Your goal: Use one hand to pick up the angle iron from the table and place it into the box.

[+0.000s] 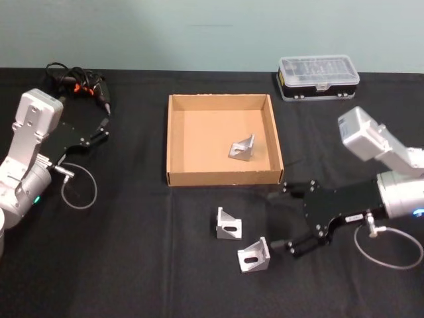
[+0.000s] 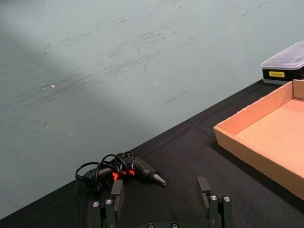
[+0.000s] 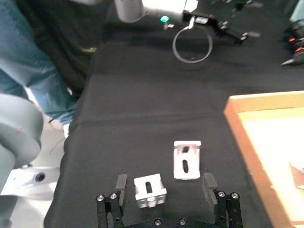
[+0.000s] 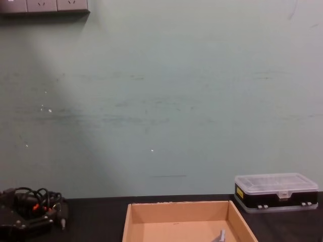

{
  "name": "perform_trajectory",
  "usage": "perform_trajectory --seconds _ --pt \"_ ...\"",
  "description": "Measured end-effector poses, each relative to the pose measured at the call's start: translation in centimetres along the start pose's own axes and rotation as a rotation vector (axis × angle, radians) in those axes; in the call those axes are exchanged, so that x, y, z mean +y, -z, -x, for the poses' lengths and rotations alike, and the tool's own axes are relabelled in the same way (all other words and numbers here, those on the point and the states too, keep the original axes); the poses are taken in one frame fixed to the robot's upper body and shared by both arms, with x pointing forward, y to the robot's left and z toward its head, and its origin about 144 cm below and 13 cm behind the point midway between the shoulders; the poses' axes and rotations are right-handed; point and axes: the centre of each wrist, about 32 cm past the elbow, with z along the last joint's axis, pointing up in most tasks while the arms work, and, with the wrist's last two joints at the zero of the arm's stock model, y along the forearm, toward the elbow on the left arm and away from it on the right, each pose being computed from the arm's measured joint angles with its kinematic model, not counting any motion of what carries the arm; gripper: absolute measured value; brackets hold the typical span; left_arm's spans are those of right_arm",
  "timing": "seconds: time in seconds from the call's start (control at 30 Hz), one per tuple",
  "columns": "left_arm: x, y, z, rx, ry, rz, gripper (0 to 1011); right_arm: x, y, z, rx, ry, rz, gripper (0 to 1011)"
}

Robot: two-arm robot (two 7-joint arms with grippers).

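1. The right gripper [image 1: 286, 218], fingers spread wide, sits low over the table [image 1: 132, 258] in front of the box [image 1: 173, 142]. It faces the near iron [image 1: 254, 255], which lies just ahead of it and off-centre toward one finger.
2. Likely risk: closing from this offset may push or spin the near iron rather than pinch it.
3. The far iron [image 1: 228, 223] lies close by, so a wide sweep could knock it.
4. The sloped metal faces may slip from the pads during the lift.
5. A third iron [image 1: 242, 148] already lies in the box.
6. The left gripper [image 1: 103, 130], fingers apart, is parked at the table's left near a drill [image 1: 89, 87].
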Motion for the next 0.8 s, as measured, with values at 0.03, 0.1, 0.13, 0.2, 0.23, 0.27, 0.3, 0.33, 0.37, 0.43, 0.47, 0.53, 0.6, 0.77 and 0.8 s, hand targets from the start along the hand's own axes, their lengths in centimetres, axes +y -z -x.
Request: perform_trajectory --seconds 0.03,0.1,0.13,0.2,0.23,0.27,0.3,0.33,0.37,0.43,0.47,0.53,0.6,0.77,0.8 --pt "0.0 0.0 0.0 0.0 0.0 0.0 1000 0.2 0.0 0.1 -0.002 -0.005 0.006 1002" --pt "0.0 0.0 0.0 0.0 0.0 0.0 1000 0.6 0.1 0.2 -0.008 -0.016 0.021 1003" --pt "0.0 0.0 0.0 0.0 0.0 0.0 1000 0.9 0.2 0.3 -0.012 -0.024 0.032 1003" --pt "0.0 0.0 0.0 0.0 0.0 0.0 1000 1.2 0.2 0.4 -0.016 -0.03 0.041 1003" --pt "0.0 0.0 0.0 0.0 0.0 0.0 1000 1.3 0.2 0.4 -0.017 -0.031 0.045 1003" --pt "0.0 0.0 0.0 0.0 0.0 0.0 1000 1.5 0.3 0.4 -0.02 -0.033 0.052 1003" --pt "0.0 0.0 0.0 0.0 0.0 0.0 1000 1.6 0.3 0.4 -0.02 -0.034 0.055 1002" --pt "0.0 0.0 0.0 0.0 0.0 0.0 1000 1.7 0.3 0.5 -0.021 -0.034 0.057 1003" --pt "0.0 0.0 0.0 0.0 0.0 0.0 1000 1.8 0.4 0.4 -0.021 -0.036 0.06 1003" --pt "0.0 0.0 0.0 0.0 0.0 0.0 1000 2.0 0.5 0.4 -0.021 -0.036 0.063 1003" --pt "0.0 0.0 0.0 0.0 0.0 0.0 1000 2.1 0.5 0.4 -0.02 -0.036 0.064 1003" --pt "0.0 0.0 0.0 0.0 0.0 0.0 1000 2.3 0.6 0.4 -0.019 -0.037 0.066 1003" --pt "0.0 0.0 0.0 0.0 0.0 0.0 1000 2.4 0.7 0.4 -0.017 -0.039 0.068 1003" --pt "0.0 0.0 0.0 0.0 0.0 0.0 1000 2.9 0.9 0.4 -0.012 -0.057 0.073 1003" --pt "0.0 0.0 0.0 0.0 0.0 0.0 1000 2.9 0.9 0.4 -0.012 -0.057 0.073 1003"
